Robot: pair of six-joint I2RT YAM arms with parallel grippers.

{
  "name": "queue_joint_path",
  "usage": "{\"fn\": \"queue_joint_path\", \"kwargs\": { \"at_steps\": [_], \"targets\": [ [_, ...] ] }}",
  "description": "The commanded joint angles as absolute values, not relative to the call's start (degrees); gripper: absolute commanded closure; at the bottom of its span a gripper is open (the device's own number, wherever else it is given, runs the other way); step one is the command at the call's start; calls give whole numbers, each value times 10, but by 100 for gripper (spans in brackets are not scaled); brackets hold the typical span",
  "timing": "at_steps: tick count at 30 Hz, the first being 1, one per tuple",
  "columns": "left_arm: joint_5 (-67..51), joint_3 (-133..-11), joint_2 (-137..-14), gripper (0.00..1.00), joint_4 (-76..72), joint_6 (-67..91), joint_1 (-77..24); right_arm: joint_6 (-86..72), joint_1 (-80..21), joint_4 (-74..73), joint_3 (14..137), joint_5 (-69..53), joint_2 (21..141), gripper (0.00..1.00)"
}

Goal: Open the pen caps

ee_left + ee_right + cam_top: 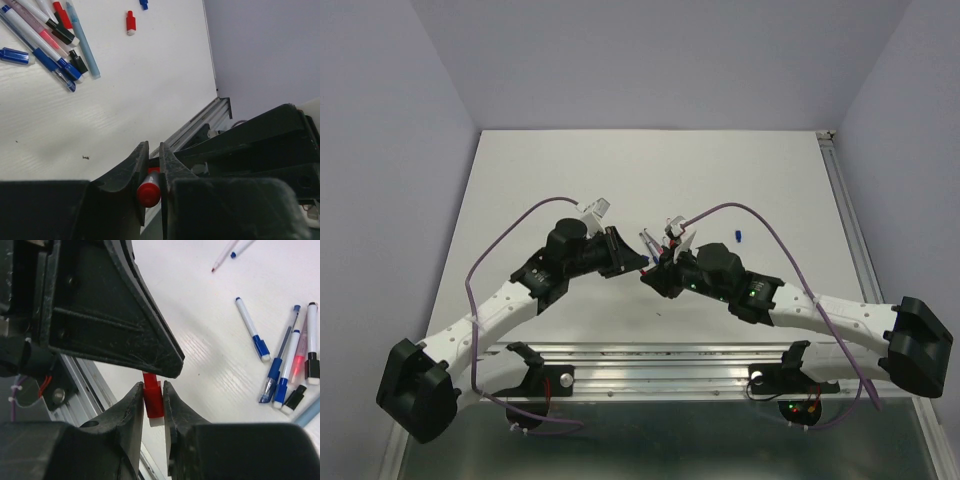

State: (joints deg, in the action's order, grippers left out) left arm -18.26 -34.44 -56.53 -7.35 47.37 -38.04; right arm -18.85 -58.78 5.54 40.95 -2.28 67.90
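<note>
My two grippers meet tip to tip over the near middle of the table. My left gripper [634, 262] [154, 172] is shut on the red rounded end of a pen [149, 191]. My right gripper [654, 270] [153, 407] is shut on the red pen cap [153, 399], with its white end showing below. The left gripper's black finger [150, 347] sits right above that cap. Several other pens [47, 42] [292, 367] [665, 236] lie in a loose cluster on the table. A loose red cap [130, 22] and a blue cap [14, 55] lie near them.
A small blue cap [736, 237] lies to the right of the cluster. Two thin pens [232, 249] lie farther off. An aluminium rail [670, 352] [210, 115] runs along the table's near edge, just below the grippers. Purple cables loop over both arms.
</note>
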Motion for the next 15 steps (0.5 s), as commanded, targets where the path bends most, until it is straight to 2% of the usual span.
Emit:
{"fn": "queue_joint_path", "kwargs": {
  "at_steps": [1,8,13,15],
  "targets": [
    [-93,-442,-608,100,-137,408,-246,-285,-602,-22,317,-130,647,99],
    [-120,-509,-683,100,-121,387,-150,-330,-611,-15,246,-127,576,99],
    [-181,-507,-696,100,-136,387,-133,-330,-611,-9,250,-100,573,99],
    [-197,-492,-693,100,-139,388,-133,-316,-610,-5,268,-87,573,92]
  ]
}}
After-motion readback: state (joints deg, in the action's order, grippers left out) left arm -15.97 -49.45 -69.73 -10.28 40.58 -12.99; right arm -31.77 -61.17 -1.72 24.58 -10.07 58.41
